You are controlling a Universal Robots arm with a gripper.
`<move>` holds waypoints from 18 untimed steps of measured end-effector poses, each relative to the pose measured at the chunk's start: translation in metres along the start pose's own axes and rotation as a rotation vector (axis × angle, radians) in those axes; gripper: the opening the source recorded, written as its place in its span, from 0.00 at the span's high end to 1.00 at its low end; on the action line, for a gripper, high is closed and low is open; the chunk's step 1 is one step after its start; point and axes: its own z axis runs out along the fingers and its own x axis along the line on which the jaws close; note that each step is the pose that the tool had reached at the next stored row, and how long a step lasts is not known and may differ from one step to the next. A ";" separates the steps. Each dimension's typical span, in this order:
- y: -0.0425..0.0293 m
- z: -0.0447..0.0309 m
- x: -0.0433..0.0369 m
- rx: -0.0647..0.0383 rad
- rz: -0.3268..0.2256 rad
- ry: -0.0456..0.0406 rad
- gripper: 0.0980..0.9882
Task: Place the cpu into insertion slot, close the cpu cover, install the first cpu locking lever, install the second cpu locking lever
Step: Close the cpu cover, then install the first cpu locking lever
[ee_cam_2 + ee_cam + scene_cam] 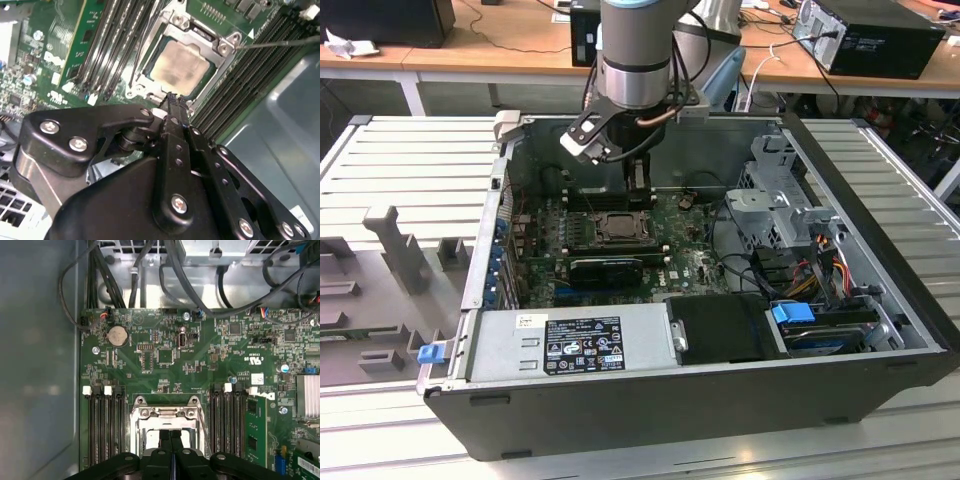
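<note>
- One arm [638, 60] reaches down into an open computer case [880, 300] in the exterior view. Its gripper [638, 188] hangs just above the socket [590, 228] on the green board [690, 255].
- Both black fingers are pressed together with nothing between them. This shows in the second wrist view at the gripper [176, 100] and in the first wrist view at the gripper [170, 435].
- The chip [179, 69] lies flat in the socket, its pale beige face turned up, just beyond the fingertips.
- The silvery cover [224, 46] lies down around the chip, whose face shows through the square cut-out. The cover [165, 413] also shows in the first wrist view, next to the fingertips.
- A thin metal rod [280, 43] runs away from one corner of the cover. I cannot tell whether it is latched.
- Long memory slots [115, 45] flank the socket on both sides.
- Farther along the board sit a coin battery [118, 335] and, past its edge, dark cables [170, 270].
- A grey power supply box [570, 340] fills the near side of the case in the exterior view.
</note>
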 end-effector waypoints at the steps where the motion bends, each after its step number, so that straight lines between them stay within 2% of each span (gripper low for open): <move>1: -0.0012 0.0017 0.0000 0.000 0.000 -0.0001 0.99; 3: -0.0041 0.0082 -0.0001 0.001 0.000 -0.0001 0.99; 6: -0.0082 0.0112 -0.0001 0.002 0.000 -0.0002 0.99; 13: -0.0194 0.0109 -0.0003 0.003 0.000 0.0001 0.99; 18: -0.0223 0.0108 -0.0003 0.002 0.000 0.0002 0.99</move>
